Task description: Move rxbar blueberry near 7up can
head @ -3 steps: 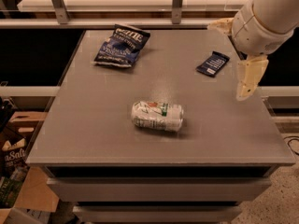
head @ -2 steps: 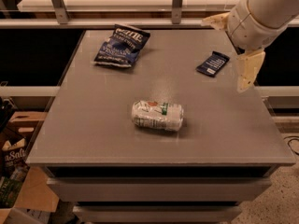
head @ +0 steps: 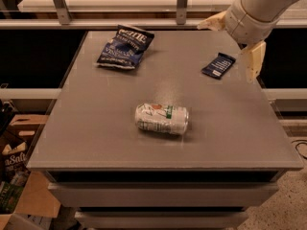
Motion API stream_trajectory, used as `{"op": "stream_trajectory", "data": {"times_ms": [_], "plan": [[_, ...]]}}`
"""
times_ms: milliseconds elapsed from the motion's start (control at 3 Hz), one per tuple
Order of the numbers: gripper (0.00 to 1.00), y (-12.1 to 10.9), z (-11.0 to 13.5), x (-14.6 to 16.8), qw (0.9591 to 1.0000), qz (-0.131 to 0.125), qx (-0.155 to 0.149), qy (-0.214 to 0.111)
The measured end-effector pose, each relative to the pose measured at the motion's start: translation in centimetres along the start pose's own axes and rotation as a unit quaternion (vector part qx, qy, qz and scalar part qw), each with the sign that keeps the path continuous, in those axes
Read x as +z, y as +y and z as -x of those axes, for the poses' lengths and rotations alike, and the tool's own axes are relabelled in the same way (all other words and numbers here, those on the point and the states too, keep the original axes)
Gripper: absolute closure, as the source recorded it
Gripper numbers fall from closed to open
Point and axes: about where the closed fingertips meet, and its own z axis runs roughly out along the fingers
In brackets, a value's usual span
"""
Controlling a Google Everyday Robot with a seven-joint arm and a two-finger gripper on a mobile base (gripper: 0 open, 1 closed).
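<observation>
The rxbar blueberry [head: 218,65], a small flat navy wrapper with a white label patch, lies on the grey table [head: 96,128] at the back right. The 7up can [head: 161,118] lies on its side near the table's middle, well apart from the bar. My gripper [head: 233,42] hangs above the back right of the table, just above and to the right of the bar. It is open and empty, with one cream finger [head: 254,61] pointing down right of the bar and the other [head: 212,23] behind it.
A larger dark blue chip bag [head: 125,47] lies at the back left of the table. A metal rail [head: 144,23] runs behind the table. Cardboard boxes [head: 14,162] stand on the floor to the left.
My gripper has moved a little toward the back and slightly left, still open. The bar, the can and the chip bag have not moved.
</observation>
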Motion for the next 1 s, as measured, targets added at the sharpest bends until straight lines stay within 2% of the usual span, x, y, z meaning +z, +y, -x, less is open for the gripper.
{"op": "stream_trajectory", "data": {"times_ms": [333,667,1000], "plan": [[0.00,-0.6,-1.7,2.3,0.9989,0.023,-0.035,0.019],[0.00,-1.0,-3.1,4.6,0.9965,0.042,-0.055,0.048],[0.00,-1.4,-4.5,7.2,0.9918,0.057,-0.063,0.095]]}}
